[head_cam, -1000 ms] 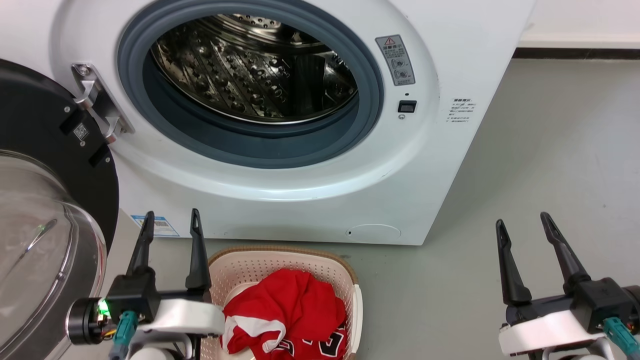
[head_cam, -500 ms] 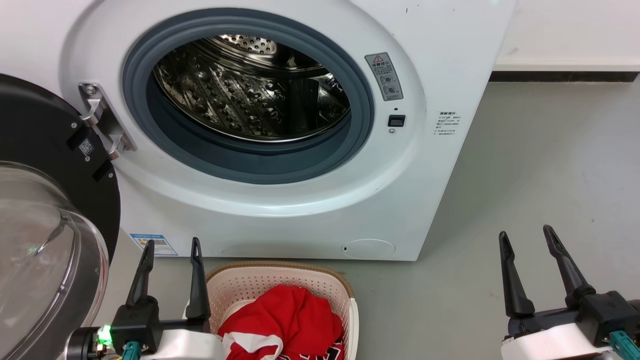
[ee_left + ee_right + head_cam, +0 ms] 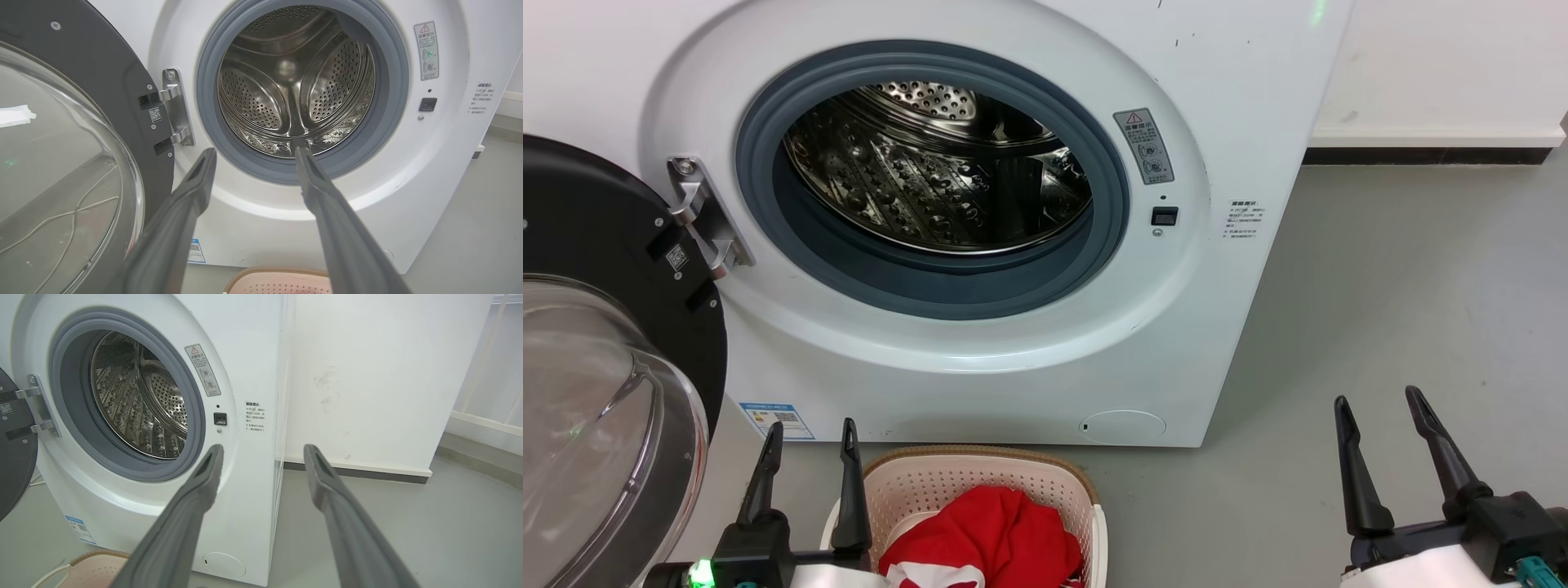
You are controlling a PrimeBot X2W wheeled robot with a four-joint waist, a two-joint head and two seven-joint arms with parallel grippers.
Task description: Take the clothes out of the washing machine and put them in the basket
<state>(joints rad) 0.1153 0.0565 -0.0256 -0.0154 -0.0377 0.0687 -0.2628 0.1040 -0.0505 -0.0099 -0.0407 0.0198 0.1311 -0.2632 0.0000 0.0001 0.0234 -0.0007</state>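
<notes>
Drum [image 3: 939, 180] of washing machine [image 3: 980, 384] looks empty; red clothes [image 3: 992, 531] in basket [image 3: 980, 478] just below it.
Left gripper [image 3: 812, 425] and right gripper [image 3: 1375, 396] both spread wide, holding nothing. Risk: left arm is close to the open door [image 3: 605, 408] and could clip the glass; an item low in the drum could be missed. Warning-triangle label [image 3: 1143, 145] print is unreadable, no brand visible.

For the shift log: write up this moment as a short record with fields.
washing machine: front-loader, door swung open at robot's left
drum: bare steel, no clothes seen inside
basket: on floor in front of the machine
clothes: red jersey lying in the basket
left gripper: open, holding nothing
right gripper: open, holding nothing
</notes>
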